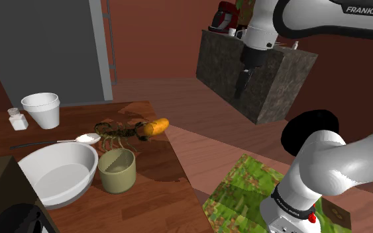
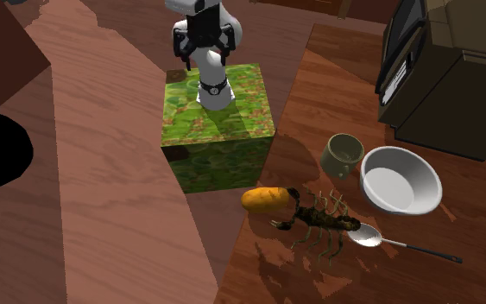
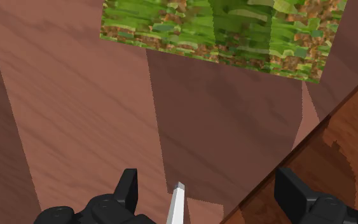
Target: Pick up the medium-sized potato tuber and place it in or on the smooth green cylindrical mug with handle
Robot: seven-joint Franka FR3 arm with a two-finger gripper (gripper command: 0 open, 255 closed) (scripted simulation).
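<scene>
The potato (image 1: 153, 126) is an orange-brown tuber lying at the wooden table's edge toward the shoulder view's right, against a toy scorpion (image 1: 115, 130). In the second exterior view the potato (image 2: 268, 200) lies close to the green stand (image 2: 217, 121). The olive-green mug (image 1: 117, 170) stands upright and empty beside a white bowl (image 1: 55, 171); the mug (image 2: 344, 154) shows its handle. My gripper (image 1: 243, 83) hangs high over the floor, well off the table and far from the potato. In the wrist view the gripper (image 3: 209, 191) is open with nothing between its fingers (image 3: 128, 186).
A spoon (image 1: 79, 139) lies between scorpion and bowl. A white cup (image 1: 41, 109) and a small shaker (image 1: 17, 120) stand further back. A dark stone block (image 1: 258, 66) stands behind the gripper. A black appliance (image 2: 448, 69) sits on the table. The table's edge (image 3: 336, 159) shows beside the fingers.
</scene>
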